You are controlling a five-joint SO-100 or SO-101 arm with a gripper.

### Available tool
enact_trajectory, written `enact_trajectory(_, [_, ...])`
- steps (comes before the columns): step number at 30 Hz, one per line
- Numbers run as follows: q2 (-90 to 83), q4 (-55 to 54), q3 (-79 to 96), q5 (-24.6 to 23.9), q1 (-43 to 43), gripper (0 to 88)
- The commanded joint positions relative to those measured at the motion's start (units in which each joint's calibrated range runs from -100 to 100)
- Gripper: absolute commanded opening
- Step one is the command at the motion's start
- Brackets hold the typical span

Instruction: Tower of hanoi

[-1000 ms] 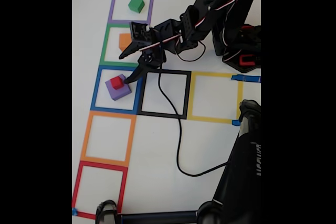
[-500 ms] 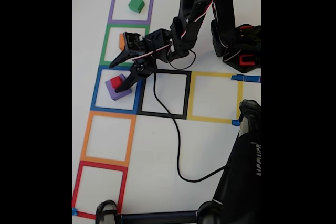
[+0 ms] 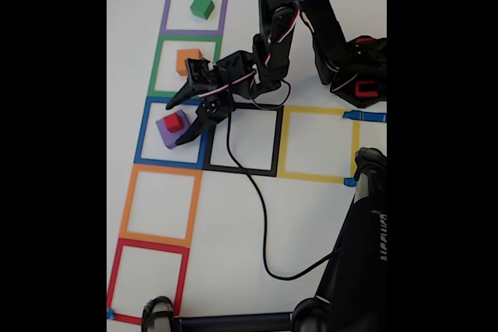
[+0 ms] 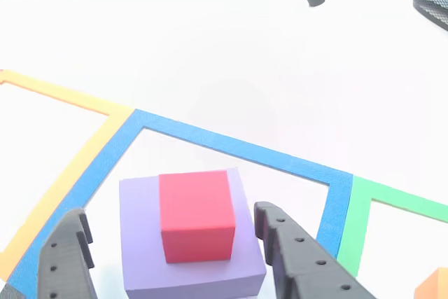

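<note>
My black two-finger end effector (image 3: 181,120) hangs left of centre in the fixed view, its jaws spread wide and pinching nothing. In the other view its ridged black fingers (image 4: 297,260) rise from the lower edge on either side of the stack, near it but apart from it.

Between those fingers sits the small plain red cube (image 4: 197,216), resting on top of the larger flat-topped purple cube (image 4: 137,243); the red one sits with a purple margin showing at the front and sides. Both stand inside the blue tape-outlined square (image 3: 143,134) at the left of the white bench (image 3: 311,215).

Further up the frame in the fixed view, the small orange cube (image 3: 187,61) lies in the green tape-outlined square (image 3: 156,63), close beside the arm's wrist, and the small green cube (image 3: 201,7) lies in the purple tape-outlined square (image 3: 166,7) at the upper left, well apart from the rest.

I judge the cubes light and rigid, with smooth faces that could slip under a shallow pinch. The red one looks best taken on its two opposite side faces, squarely and above the purple top, so the lower cube is not dragged along or twisted out of its square.
</note>
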Motion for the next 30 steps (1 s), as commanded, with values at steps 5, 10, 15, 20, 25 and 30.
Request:
enact_trajectory(5, [0.0, -1.5, -1.8, 0.4, -1.6, 24.0])
enact_trajectory(10, [0.1, -1.5, -1.8, 0.4, -2.2, 20.0])
enact_trajectory(15, [0.3, -1.5, -2.5, 0.4, -2.3, 14.4])
enact_trajectory(20, [0.5, -1.5, -2.7, 0.4, -2.1, 8.1])
enact_trajectory(25, [0.5, -1.4, -2.7, 0.4, -1.8, 4.4])
enact_trajectory(30, [0.1, -1.1, -2.7, 0.4, -1.7, 3.2])
